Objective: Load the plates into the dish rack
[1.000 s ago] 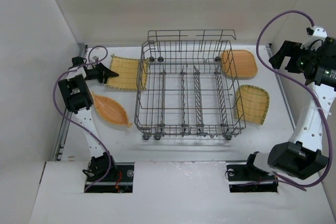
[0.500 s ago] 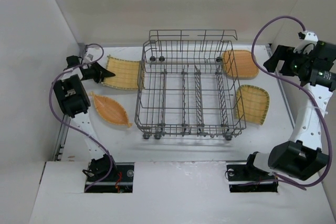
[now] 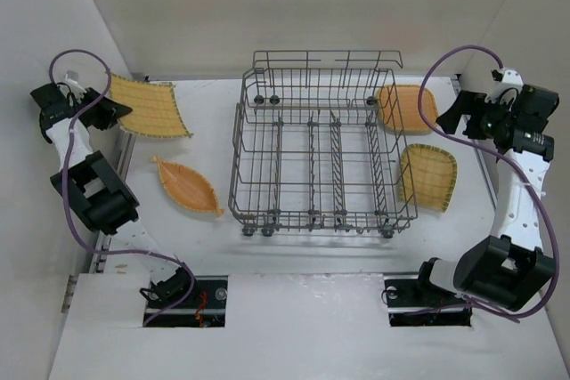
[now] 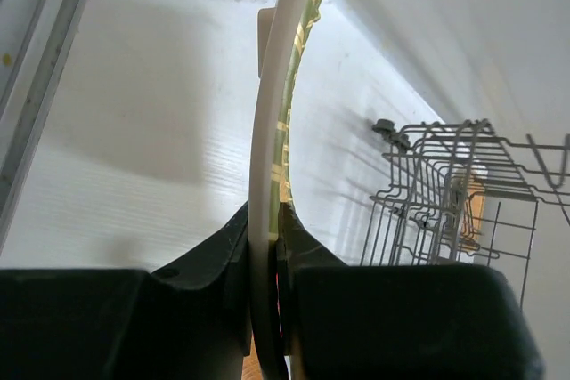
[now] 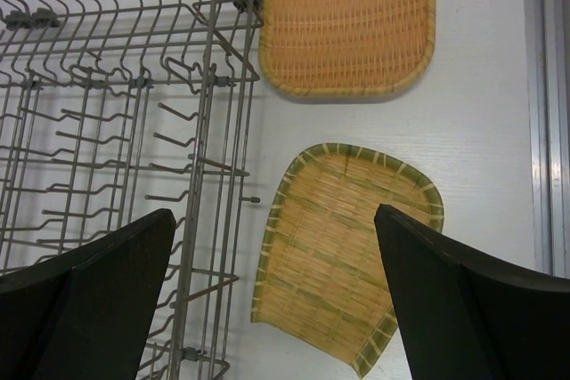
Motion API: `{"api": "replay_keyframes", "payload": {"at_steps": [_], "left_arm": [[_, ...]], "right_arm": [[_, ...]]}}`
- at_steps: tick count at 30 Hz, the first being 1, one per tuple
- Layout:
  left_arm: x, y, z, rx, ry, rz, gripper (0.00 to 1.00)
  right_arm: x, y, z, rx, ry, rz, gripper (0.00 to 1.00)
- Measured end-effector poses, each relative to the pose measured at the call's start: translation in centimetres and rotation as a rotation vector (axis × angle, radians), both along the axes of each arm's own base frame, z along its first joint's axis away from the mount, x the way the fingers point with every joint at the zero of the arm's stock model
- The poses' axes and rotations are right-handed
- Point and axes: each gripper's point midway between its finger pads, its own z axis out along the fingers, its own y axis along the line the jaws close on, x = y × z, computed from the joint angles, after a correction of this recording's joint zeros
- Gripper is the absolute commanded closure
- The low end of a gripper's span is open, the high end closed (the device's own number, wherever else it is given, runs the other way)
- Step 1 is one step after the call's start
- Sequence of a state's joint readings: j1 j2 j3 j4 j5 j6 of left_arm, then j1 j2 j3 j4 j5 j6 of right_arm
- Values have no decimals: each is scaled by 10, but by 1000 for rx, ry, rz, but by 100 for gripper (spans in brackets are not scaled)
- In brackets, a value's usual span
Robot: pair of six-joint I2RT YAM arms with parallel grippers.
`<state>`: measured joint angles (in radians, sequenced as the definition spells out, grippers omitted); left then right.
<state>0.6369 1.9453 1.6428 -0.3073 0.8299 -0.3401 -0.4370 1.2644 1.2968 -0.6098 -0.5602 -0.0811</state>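
The grey wire dish rack (image 3: pixel 321 144) stands mid-table with no plate in it. My left gripper (image 3: pixel 100 111) is shut on a square yellow plate (image 3: pixel 150 107) and holds it raised at the far left; in the left wrist view the plate (image 4: pixel 272 122) shows edge-on between the fingers. A leaf-shaped orange plate (image 3: pixel 187 186) lies left of the rack. Two square plates lie right of the rack: an orange one (image 3: pixel 405 108) at the back and a yellow one (image 3: pixel 427 176) nearer. My right gripper (image 5: pixel 276 246) is open above the yellow plate (image 5: pixel 343 251), with the orange plate (image 5: pixel 347 20) beyond it.
White walls close in on the left, back and right. A metal rail (image 3: pixel 105 229) runs along the table's left edge and another (image 3: pixel 481 157) along the right. The rack's corner (image 4: pixel 454 184) shows in the left wrist view.
My left gripper has lifted the square yellow plate off the table and carried it left and up. My right gripper has moved slightly down and left above the right plates.
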Motion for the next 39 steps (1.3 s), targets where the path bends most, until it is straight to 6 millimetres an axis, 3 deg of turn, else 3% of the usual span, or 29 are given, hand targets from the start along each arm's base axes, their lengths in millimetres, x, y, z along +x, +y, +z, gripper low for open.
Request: {"api": "replay_keyframes", "payload": {"at_steps": [4, 10, 16, 23, 26, 29, 34, 39], "left_arm": [[-9, -8, 53, 80, -89, 6, 96], [-28, -44, 142, 226, -264, -18, 93], [-39, -106, 225, 371, -461, -136, 90], [-56, -190, 290, 552, -650, -363, 88], [-69, -233, 302, 635, -713, -495, 89], [-77, -272, 299, 727, -751, -629, 90], [-80, -321, 262, 850, -737, -833, 90], [-77, -348, 227, 956, -708, -986, 90]], "right_arm": [[2, 3, -4, 10, -15, 19, 0], [0, 8, -10, 17, -35, 38, 0], [-6, 13, -17, 19, -48, 46, 0], [-7, 18, -26, 31, -53, 58, 0], [-11, 19, -28, 29, -59, 60, 0], [-20, 12, -34, 15, -67, 40, 0], [-34, -21, -48, -30, -83, -55, 0], [-48, -45, -74, -75, -93, -142, 0]]}}
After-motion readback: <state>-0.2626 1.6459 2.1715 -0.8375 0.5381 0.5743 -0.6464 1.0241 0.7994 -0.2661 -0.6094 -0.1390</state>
